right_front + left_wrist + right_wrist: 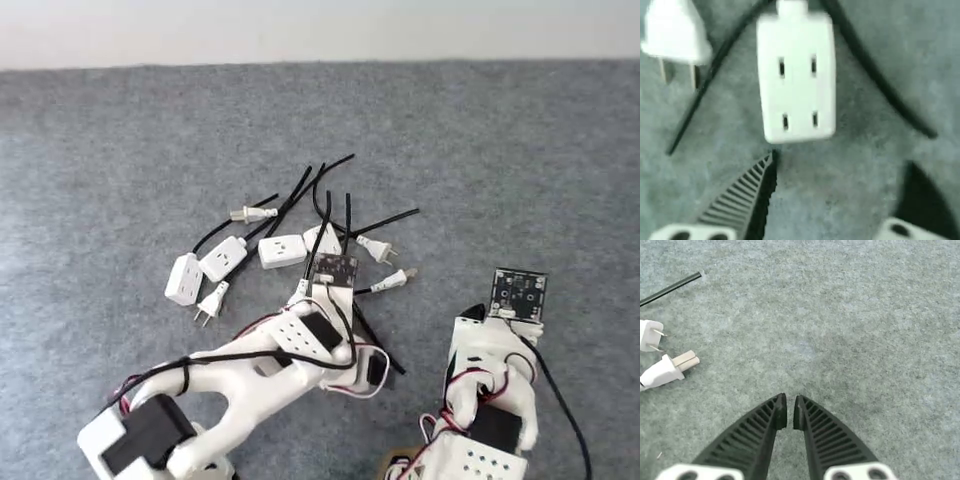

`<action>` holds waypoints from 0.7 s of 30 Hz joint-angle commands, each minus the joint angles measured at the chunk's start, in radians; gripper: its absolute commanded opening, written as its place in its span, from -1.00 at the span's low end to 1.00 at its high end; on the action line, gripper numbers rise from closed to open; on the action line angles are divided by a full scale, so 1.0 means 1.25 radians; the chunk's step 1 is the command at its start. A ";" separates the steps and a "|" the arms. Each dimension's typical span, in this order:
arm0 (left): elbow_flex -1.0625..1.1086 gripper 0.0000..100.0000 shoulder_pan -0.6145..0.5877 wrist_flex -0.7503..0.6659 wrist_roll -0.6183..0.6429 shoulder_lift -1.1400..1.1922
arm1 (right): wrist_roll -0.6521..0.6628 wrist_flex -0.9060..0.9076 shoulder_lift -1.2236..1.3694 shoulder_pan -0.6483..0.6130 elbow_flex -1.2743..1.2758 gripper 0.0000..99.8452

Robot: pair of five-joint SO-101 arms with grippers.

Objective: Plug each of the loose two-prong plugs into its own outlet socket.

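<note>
Left gripper: wide open, empty. Right gripper: nearly closed, empty. An off-centre close may shove the two-outlet socket block (just beyond the left fingertips) aside.

Left wrist view: the outlet block before me is blurred, and a white plug beside it is cut by the frame edge. High view: my left arm overlies a black cord, hiding part of its run.
</note>
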 commanded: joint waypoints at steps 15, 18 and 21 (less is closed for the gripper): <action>0.088 0.06 -0.061 0.069 -0.064 -0.355 | 0.009 -0.020 -0.010 0.006 0.015 -0.91; 0.078 0.01 -0.178 0.101 -0.109 -0.432 | 0.009 -0.020 -0.010 0.004 0.015 -0.91; 0.056 -0.08 -0.264 0.131 -0.146 -0.459 | 0.009 -0.020 -0.010 0.004 0.015 -0.91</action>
